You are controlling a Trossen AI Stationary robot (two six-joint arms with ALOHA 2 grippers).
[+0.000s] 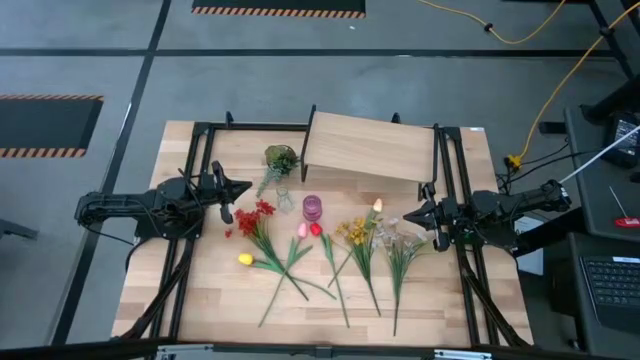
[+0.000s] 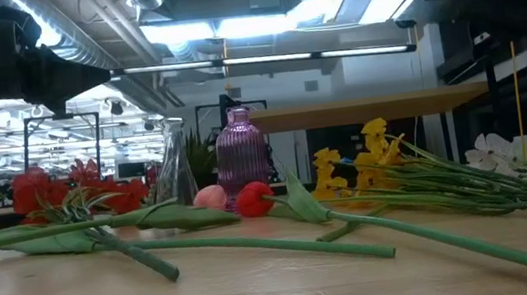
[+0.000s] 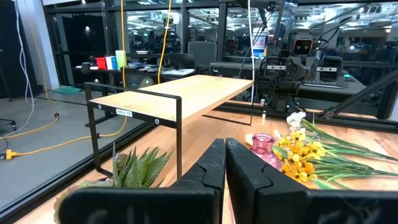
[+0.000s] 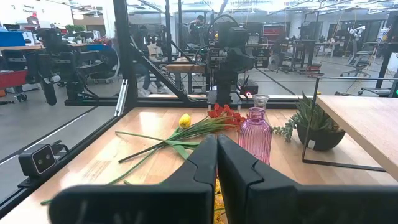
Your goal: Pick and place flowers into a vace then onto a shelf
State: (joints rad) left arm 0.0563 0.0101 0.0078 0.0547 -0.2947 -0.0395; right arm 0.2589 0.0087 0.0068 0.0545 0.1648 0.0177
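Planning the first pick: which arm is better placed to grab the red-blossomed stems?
Left, probably. The left gripper, shut and empty, sits right beside the red flowers; the right gripper waits across the table.

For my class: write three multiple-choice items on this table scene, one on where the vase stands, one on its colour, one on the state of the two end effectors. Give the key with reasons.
1. Where is the vase?
A. on the shelf
B. on the tabletop in front of the shelf
C. held by an arm

2. What colour is the vase?
A. pink
B. blue
C. black

3. How are the left end effector and right end effector?
A. both open
B. both shut, empty
C. each holding a flower

Key: B, it stands on the table below the shelf; A, ribbed pink glass; B, fingers closed together, flowers lying on the table.
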